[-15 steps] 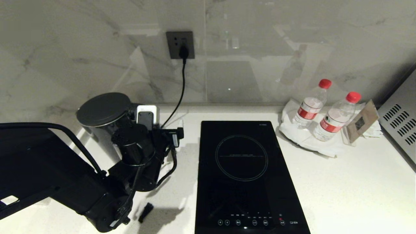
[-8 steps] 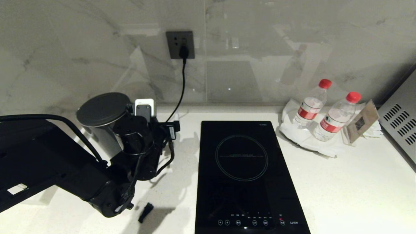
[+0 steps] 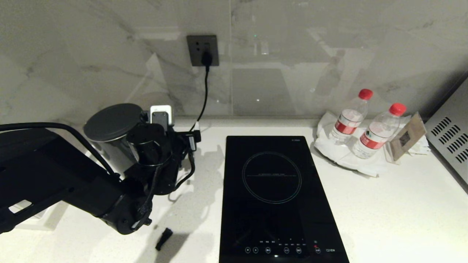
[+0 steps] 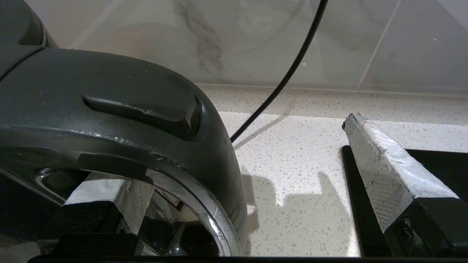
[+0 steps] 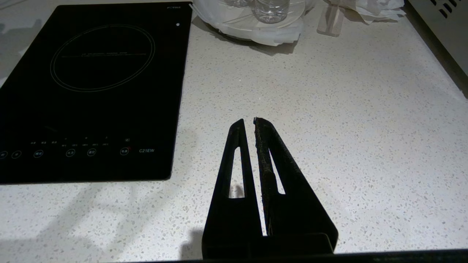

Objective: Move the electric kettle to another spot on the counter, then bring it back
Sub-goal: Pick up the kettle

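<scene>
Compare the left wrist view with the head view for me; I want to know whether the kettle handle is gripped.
Only the left wrist view shows the electric kettle's loop handle between the left gripper's open jaws, one padded finger standing clear. Only the head view shows the lid, wall socket, two water bottles and a small black piece. Both show the counter, cord and cooktop.

Electric kettle point(image 3: 109, 126) body mostly hidden behind left arm; cooktop point(image 3: 278, 197) print perhaps unreadable.
</scene>
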### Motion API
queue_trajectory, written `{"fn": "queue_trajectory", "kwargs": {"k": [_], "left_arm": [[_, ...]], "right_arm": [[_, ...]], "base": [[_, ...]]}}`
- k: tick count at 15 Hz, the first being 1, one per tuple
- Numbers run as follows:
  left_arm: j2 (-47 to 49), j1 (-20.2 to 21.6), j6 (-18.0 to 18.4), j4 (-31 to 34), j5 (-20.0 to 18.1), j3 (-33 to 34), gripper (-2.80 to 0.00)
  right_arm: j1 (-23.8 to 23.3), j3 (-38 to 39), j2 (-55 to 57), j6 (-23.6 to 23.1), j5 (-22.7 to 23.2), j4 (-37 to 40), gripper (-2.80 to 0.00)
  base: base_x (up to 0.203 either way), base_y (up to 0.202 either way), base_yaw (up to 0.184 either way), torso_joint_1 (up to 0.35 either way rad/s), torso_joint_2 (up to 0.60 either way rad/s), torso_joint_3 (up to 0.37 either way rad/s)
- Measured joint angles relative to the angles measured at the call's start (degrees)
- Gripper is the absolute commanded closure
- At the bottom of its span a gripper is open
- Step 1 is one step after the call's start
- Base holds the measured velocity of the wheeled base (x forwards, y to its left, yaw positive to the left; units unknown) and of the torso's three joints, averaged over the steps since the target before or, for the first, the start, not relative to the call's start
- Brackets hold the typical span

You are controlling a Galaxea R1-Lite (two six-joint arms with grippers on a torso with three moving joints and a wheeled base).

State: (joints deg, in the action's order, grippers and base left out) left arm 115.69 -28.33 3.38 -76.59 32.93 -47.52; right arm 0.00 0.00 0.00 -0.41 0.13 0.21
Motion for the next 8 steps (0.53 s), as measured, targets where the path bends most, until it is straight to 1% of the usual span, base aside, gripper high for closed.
{"fn": "queue_trajectory", "kwargs": {"k": [1, 2, 3, 8], "left_arm": [[0.0, 0.0, 0.0, 0.0, 0.0, 0.0, -2.8], [0.0, 0.0, 0.0, 0.0, 0.1, 0.0, -1.93], [0.0, 0.0, -0.1, -0.1, 0.0, 0.3, 0.0], [-0.2, 0.0, -0.1, -0.1, 0.1, 0.6, 0.0]], "right_arm": [[0.0, 0.0, 0.0, 0.0, 0.0, 0.0, 0.0], [0.0, 0.0, 0.0, 0.0, 0.0, 0.0, 0.0], [0.0, 0.0, 0.0, 0.0, 0.0, 0.0, 0.0], [0.0, 0.0, 0.0, 0.0, 0.0, 0.0, 0.0]], "base": [[0.0, 0.0, 0.0, 0.0, 0.0, 0.0], [0.0, 0.0, 0.0, 0.0, 0.0, 0.0], [0.0, 0.0, 0.0, 0.0, 0.0, 0.0], [0.0, 0.0, 0.0, 0.0, 0.0, 0.0]]}}
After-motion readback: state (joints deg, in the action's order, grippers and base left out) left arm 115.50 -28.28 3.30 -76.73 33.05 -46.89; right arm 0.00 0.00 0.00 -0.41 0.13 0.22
